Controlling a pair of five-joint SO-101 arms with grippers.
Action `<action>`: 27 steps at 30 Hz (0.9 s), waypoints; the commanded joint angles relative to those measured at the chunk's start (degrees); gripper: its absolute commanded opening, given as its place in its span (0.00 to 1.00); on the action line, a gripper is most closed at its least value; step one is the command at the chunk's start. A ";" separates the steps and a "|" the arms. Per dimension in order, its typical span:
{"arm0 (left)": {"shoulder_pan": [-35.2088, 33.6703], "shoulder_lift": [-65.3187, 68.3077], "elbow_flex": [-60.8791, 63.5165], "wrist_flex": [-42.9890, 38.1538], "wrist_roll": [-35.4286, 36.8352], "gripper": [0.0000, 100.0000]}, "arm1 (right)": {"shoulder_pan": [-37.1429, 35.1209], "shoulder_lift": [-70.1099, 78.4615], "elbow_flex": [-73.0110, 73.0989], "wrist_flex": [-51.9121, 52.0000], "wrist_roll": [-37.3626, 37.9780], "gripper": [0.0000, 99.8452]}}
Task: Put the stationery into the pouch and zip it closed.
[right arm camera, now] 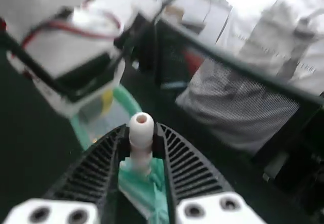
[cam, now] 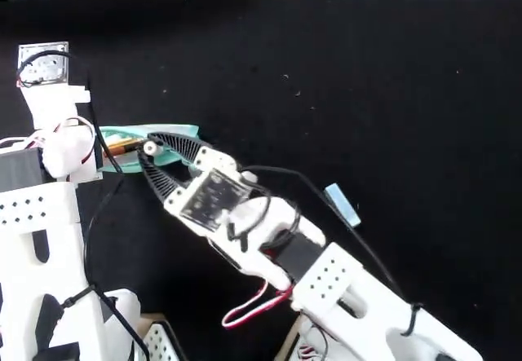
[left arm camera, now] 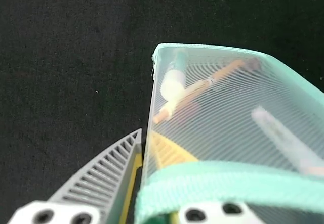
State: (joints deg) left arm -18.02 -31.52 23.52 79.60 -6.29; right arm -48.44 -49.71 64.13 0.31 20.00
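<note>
Two arms, one pouch (left arm camera: 228, 113) at the table's (cam: 367, 68) left side: left gripper (left arm camera: 152, 168) is clamped on the pouch's end and right gripper (right arm camera: 140, 133) is pinched tight on a white pen-like item, so I'd call this the loading step. Inside I count four bits: one orange pencil (left arm camera: 202, 87), one white tube (left arm camera: 173, 85), one white pen (left arm camera: 288, 143) and one yellow thing (left arm camera: 169, 153), plus one blue block (cam: 342, 204) lying well apart on the table. Next move probably drops that white item into the pouch while left holds firm, and that block maybe goes in after
</note>
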 commanded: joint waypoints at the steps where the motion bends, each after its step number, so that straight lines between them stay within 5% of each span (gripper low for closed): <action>1: -0.40 1.23 1.98 -0.88 0.09 0.03 | -0.97 3.56 -6.55 7.03 -0.44 0.02; 8: -0.40 1.23 1.98 -0.88 0.00 0.03 | -4.48 6.37 -23.34 30.68 -0.44 0.21; 16: -0.40 1.23 2.07 -0.88 -0.09 0.03 | -3.43 0.04 -37.67 51.43 0.00 0.22; 19: -0.40 1.23 2.07 -0.88 -0.09 0.03 | 2.81 -7.16 -40.31 54.86 0.00 0.22; 27: -0.40 1.23 2.07 -0.88 -0.09 0.03 | 34.73 -9.63 -35.74 74.81 0.18 0.22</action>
State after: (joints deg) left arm -18.02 -31.52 23.69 79.60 -6.20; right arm -24.70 -61.49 26.24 69.32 20.09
